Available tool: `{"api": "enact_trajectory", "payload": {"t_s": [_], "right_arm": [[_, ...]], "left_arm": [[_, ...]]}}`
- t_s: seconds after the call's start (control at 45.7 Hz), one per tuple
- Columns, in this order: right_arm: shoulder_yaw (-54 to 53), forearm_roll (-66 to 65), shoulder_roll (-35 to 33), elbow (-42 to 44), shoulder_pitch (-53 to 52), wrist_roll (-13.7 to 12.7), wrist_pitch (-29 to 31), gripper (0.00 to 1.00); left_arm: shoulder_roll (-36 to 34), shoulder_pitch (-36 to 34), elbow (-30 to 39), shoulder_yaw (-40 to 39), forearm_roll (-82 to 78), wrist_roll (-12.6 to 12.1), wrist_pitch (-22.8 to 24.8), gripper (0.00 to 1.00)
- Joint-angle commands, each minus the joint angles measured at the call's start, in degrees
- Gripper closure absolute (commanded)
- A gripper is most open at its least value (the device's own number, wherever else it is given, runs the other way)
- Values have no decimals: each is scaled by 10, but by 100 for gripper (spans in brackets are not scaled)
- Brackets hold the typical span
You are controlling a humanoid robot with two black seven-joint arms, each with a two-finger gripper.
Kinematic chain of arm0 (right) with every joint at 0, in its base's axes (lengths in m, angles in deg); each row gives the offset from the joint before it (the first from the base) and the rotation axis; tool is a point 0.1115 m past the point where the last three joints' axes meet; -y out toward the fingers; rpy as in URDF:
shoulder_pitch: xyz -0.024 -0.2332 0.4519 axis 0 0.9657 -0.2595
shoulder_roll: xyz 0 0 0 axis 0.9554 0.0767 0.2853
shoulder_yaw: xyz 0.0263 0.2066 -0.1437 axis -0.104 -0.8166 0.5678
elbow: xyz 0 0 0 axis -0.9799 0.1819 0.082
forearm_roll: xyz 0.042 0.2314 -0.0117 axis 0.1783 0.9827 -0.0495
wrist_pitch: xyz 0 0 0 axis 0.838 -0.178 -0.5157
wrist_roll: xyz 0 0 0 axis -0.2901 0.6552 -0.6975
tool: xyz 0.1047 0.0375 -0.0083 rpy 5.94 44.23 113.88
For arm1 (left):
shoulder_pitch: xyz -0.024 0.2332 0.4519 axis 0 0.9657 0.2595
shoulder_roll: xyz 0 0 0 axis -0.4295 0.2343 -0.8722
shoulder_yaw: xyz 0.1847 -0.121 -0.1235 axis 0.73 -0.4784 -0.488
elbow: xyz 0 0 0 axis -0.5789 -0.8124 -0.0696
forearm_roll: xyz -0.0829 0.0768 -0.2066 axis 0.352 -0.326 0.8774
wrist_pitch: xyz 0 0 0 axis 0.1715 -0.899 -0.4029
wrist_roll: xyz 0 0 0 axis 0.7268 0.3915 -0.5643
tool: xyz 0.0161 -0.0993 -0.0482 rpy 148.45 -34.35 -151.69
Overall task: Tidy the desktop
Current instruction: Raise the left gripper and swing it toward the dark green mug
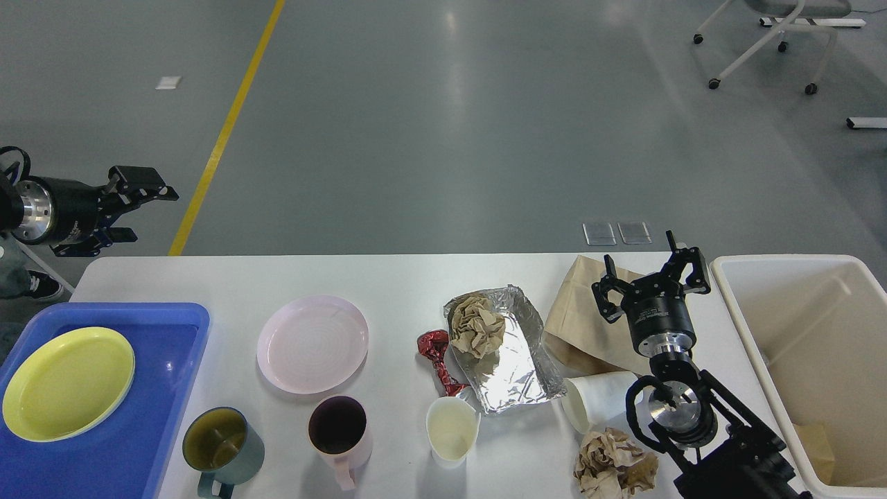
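Note:
The white desktop [402, 277] carries a pink plate [312, 344], a green mug [222, 445], a pink mug [339, 430] and a cream cup [452, 430]. A red wrapper [435, 350] lies beside a foil tray [506, 353] that holds a crumpled brown paper [477, 324]. A brown paper bag [582, 322], a tipped white paper cup [597, 399] and another crumpled paper ball [613, 471] lie at the right. My right gripper [651, 277] stands open and empty over the bag. My left gripper [142, 208] is raised off the table's far left, open and empty.
A blue tray [166, 388] at the left front holds a yellow plate [68, 382]. A cream bin [797, 333] stands at the right edge with a scrap of paper [814, 443] inside. Grey floor with a yellow line [222, 138] lies beyond, and a wheeled chair base [762, 41] stands far right.

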Motion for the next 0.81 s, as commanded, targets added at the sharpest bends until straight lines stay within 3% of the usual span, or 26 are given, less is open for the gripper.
{"api": "enact_trajectory", "payload": {"t_s": [0.0, 0.131, 0.263, 0.525, 0.591, 0.722, 0.788], "right_arm": [[0, 0, 0, 0, 0, 0, -1, 0], [0, 0, -1, 1, 0, 0, 0, 0], [0, 0, -1, 1, 0, 0, 0, 0], [0, 0, -1, 0, 1, 0, -1, 0], [0, 0, 0, 1, 0, 0, -1, 0], [0, 0, 0, 1, 0, 0, 0, 0], [0, -1, -1, 1, 0, 0, -1, 0]], "left_arm": [[31, -86, 78, 82, 33, 19, 8, 3], [85, -171, 139, 214, 41, 22, 0, 3], [105, -256, 211, 266, 45, 25, 6, 3], [233, -427, 375, 358, 111, 13, 13, 3], [256, -471, 417, 366, 138, -24, 13, 3], [282, -537, 469, 385, 234, -138, 7, 3], [312, -567, 488, 397, 268, -182, 7, 3]]}}
